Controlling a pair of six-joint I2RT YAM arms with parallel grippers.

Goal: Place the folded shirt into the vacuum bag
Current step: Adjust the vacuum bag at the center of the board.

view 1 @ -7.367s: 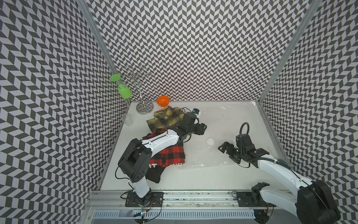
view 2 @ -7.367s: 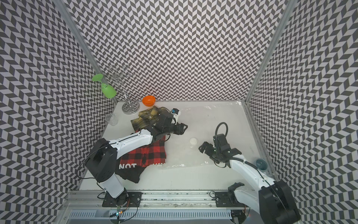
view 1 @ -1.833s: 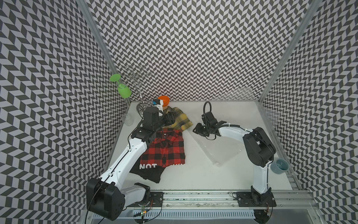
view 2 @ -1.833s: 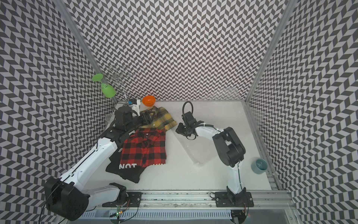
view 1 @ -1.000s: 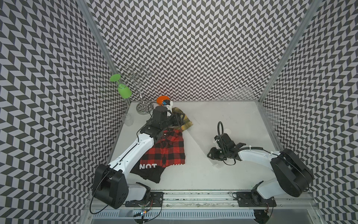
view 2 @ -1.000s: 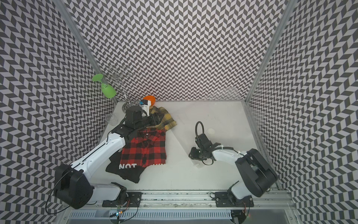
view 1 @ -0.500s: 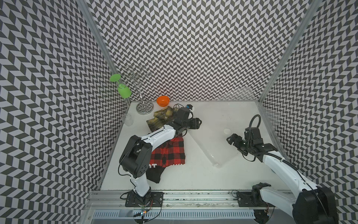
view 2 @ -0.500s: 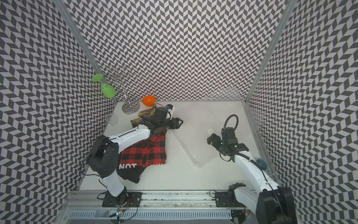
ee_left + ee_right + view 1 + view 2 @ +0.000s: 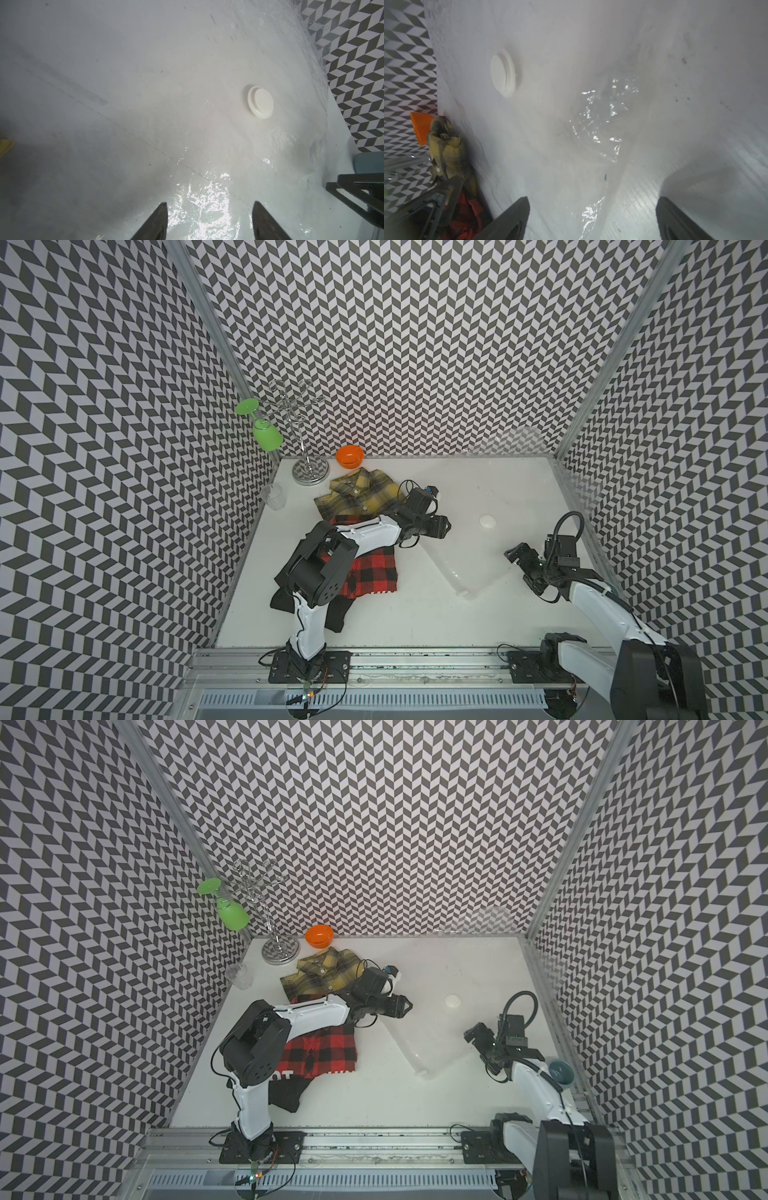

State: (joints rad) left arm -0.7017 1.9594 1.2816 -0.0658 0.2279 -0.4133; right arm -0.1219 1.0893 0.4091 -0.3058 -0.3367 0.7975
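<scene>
The white table (image 9: pixel 415 626) and the vacuum bag (image 9: pixel 478 556) lie as they did half a second ago. The clear bag is spread flat at centre right in both top views, and its round valve (image 9: pixel 487 521) is on the same spot. The left arm (image 9: pixel 365 533) has shifted its wrist toward the lower right, off the yellow plaid shirt (image 9: pixel 357 493) and over the bag's left edge. The right arm (image 9: pixel 598 605) has also moved toward the lower right in that time. A second ago it was stretched low to the middle of the table with narrower jaws.

In a top view a teal cup (image 9: pixel 560 1072) shows just beside the right forearm. The left wrist view has the valve (image 9: pixel 260 105) on crinkled film ahead of the fingertips (image 9: pixel 160 220). The right wrist view sees the valve (image 9: pixel 502 74) from the opposite side, along with the yellow plaid shirt (image 9: pixel 450 149) and an orange bowl (image 9: pixel 421 128).

The left arm folds at lower centre and its forearm crosses the red plaid shirt (image 9: pixel 374 572). The left jaws stand about half apart with nothing between them. The right arm rises from the lower right corner. The right jaws are spread wide and hold nothing, just beside the bag's right edge; I cannot tell if they touch it. Both shirts lie outside the bag, at left centre. The small zip slider (image 9: pixel 462 593) sits at the bag's lowest corner.
</scene>
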